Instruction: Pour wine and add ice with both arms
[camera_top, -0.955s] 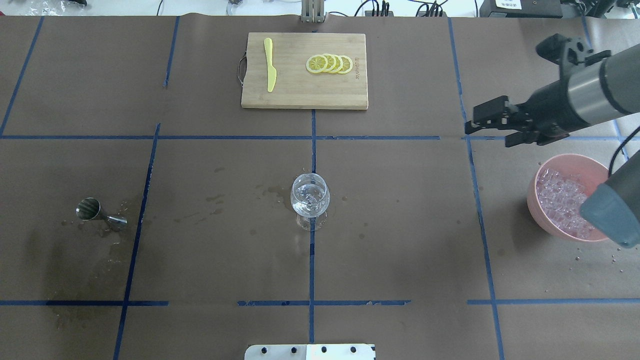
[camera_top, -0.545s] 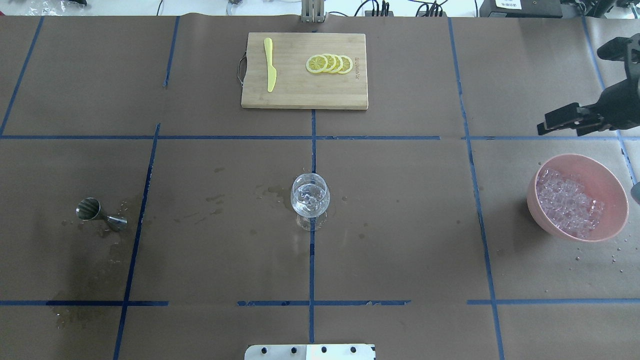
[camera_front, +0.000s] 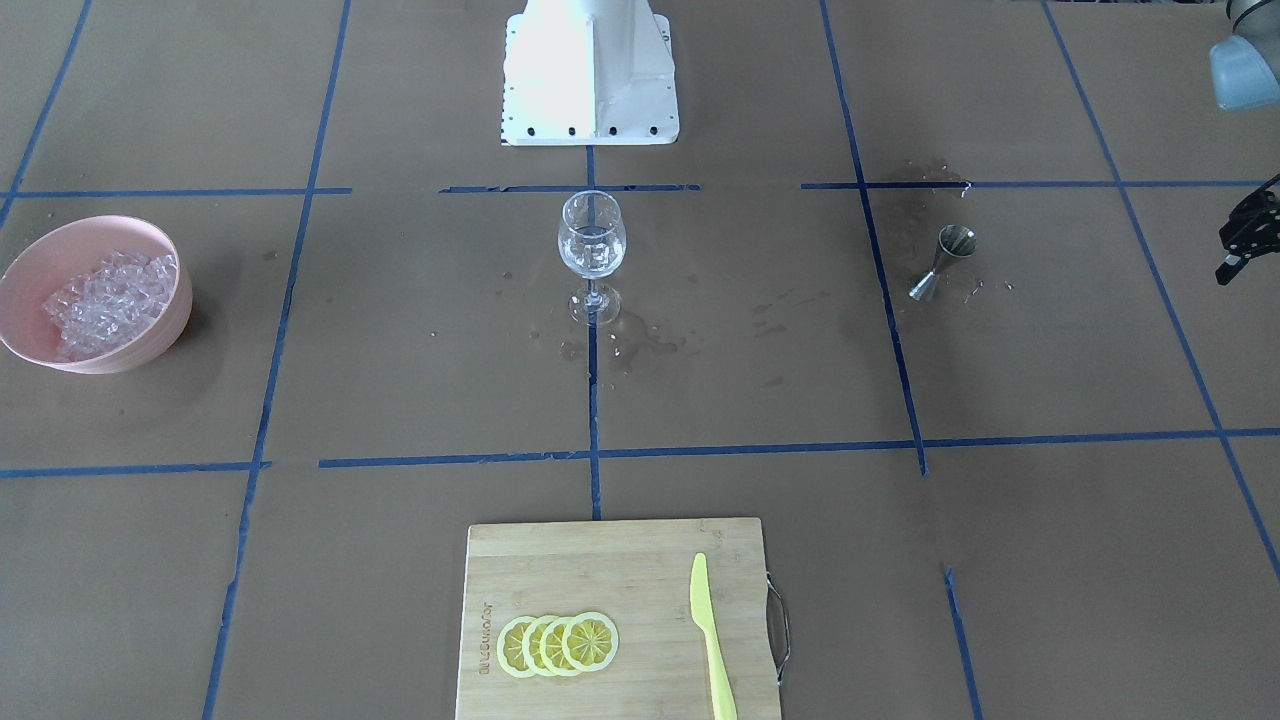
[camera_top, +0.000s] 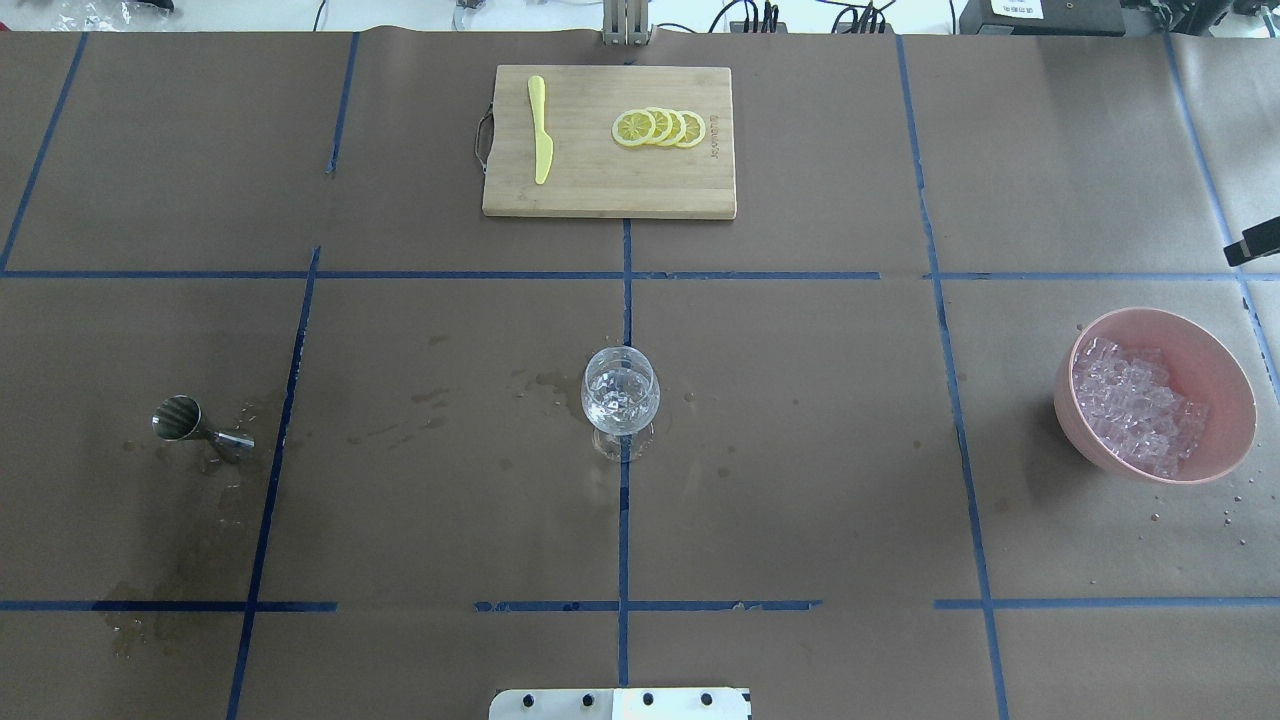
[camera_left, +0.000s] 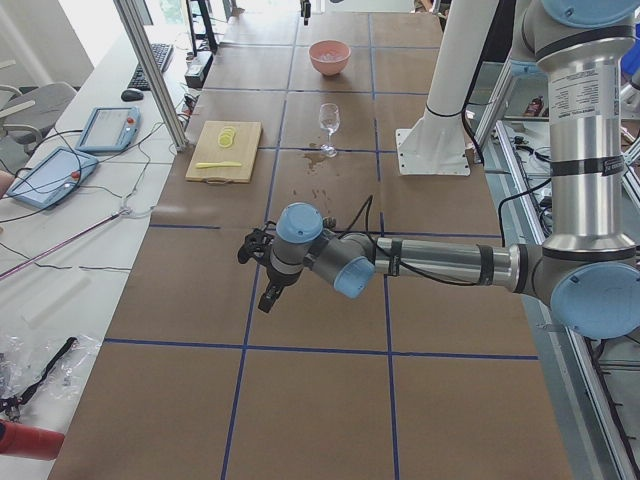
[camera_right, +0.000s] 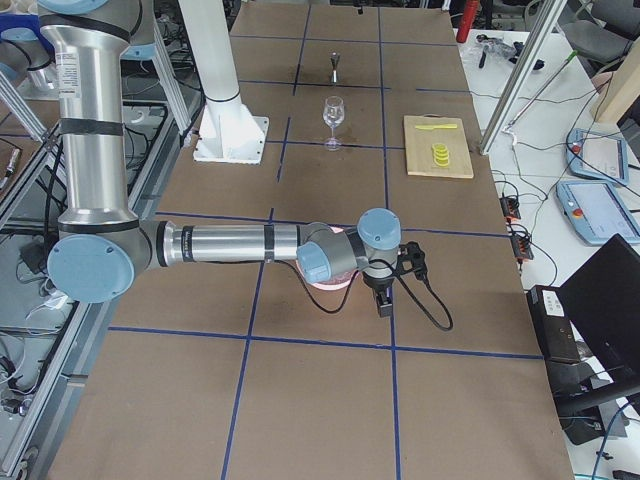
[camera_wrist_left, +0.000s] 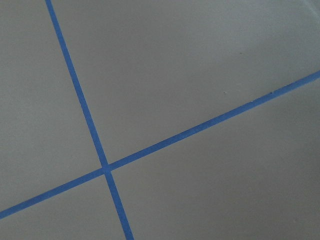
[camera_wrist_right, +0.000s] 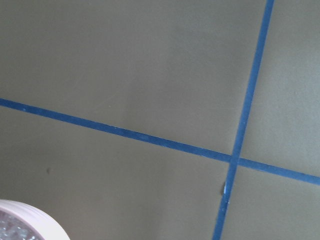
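A clear stemmed wine glass (camera_top: 620, 398) stands at the table's middle with glassy cubes in its bowl; it also shows in the front-facing view (camera_front: 592, 250). The ice (camera_top: 1130, 402) is a glittering heap in a pink bowl (camera_top: 1222, 372) at the right. A steel jigger (camera_top: 198, 428) stands at the left among wet stains. My right gripper (camera_top: 1255, 246) shows only as a black tip at the overhead view's right edge, beyond the bowl; in the exterior right view (camera_right: 397, 277) its fingers stand apart and empty. My left gripper (camera_front: 1240, 245) is far outside the jigger, open and empty.
A bamboo cutting board (camera_top: 600, 195) at the far side carries a yellow knife (camera_top: 540, 128) and several lemon slices (camera_top: 660, 128). The white robot base (camera_front: 590, 75) is at the near edge. Both wrist views show only brown paper with blue tape lines, save for the pink bowl's rim in a corner of the right one.
My right arm has drawn back to the right, away from above the pink bowl, until only the gripper's tip remains in the overhead view. Glass, jigger and bowl have not moved.
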